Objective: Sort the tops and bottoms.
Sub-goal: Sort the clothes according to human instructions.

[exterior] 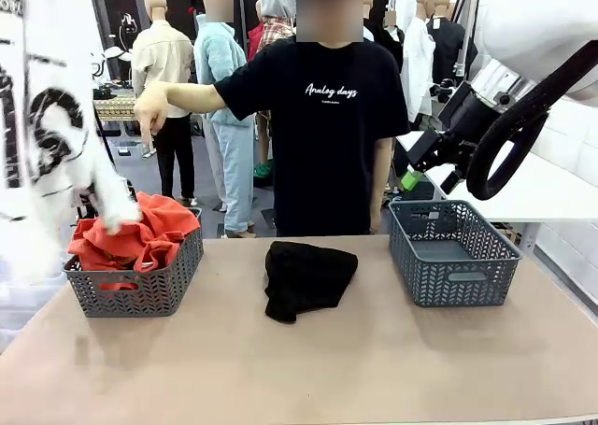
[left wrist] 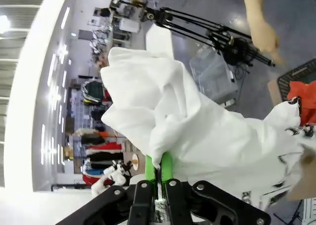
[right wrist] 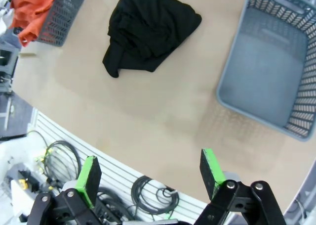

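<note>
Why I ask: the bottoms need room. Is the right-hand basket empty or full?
Empty. The right-hand basket has a bare grey floor; the bottoms lie on the table.

Left gripper [left wrist: 159,166] raised, clamped on white black-printed cloth top [left wrist: 197,131]; right gripper [right wrist: 150,166] hangs high, jaws wide apart, facing down.

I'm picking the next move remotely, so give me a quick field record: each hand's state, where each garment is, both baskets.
left hand: shut on white top, hanging by the left basket
right hand: open, raised over the table, holding nothing
orange-red top: in the left basket
black bottoms: bunched on the table between the baskets
right basket: right of the bottoms
</note>
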You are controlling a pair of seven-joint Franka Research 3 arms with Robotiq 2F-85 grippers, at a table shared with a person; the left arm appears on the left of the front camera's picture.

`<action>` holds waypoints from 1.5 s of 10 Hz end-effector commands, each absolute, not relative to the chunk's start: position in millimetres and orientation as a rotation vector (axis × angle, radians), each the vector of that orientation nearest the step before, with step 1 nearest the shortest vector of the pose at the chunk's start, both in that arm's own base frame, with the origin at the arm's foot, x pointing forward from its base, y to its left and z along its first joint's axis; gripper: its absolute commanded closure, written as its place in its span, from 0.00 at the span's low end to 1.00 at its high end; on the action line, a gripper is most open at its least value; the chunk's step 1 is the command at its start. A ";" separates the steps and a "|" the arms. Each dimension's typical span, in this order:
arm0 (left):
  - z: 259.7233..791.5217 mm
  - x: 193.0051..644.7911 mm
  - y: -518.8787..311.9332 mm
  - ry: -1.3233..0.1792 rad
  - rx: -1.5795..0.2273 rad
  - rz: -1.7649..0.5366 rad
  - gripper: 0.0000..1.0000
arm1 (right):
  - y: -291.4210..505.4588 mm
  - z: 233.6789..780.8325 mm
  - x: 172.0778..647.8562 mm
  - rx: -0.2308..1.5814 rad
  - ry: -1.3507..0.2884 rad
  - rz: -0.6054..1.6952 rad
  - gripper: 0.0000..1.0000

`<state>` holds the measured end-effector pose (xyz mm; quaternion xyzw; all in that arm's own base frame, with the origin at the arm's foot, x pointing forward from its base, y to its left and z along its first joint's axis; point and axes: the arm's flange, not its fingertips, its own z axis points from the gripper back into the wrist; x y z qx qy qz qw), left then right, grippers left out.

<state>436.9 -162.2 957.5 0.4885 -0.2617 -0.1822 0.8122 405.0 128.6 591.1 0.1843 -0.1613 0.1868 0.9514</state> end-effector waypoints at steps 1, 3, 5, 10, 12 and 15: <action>968.6 478.9 -176.4 -0.550 0.970 -0.353 1.00 | 127.8 588.7 402.9 0.369 -0.324 0.378 0.00; 900.8 506.6 -172.4 -0.531 0.841 -0.342 1.00 | 127.8 588.7 402.9 0.369 -0.324 0.378 0.00; 903.3 507.1 -173.2 -0.607 0.795 -0.303 1.00 | 127.8 588.7 402.9 0.369 -0.324 0.378 0.00; 889.8 510.5 -162.8 -0.578 0.697 -0.274 1.00 | 127.8 588.7 402.9 0.369 -0.324 0.378 0.00; 826.1 507.5 -179.4 -0.468 0.574 -0.321 1.00 | 127.8 588.7 402.9 0.369 -0.324 0.378 0.00; 844.5 529.0 -195.2 -0.461 0.601 -0.343 1.00 | 127.8 588.7 402.9 0.369 -0.324 0.378 0.00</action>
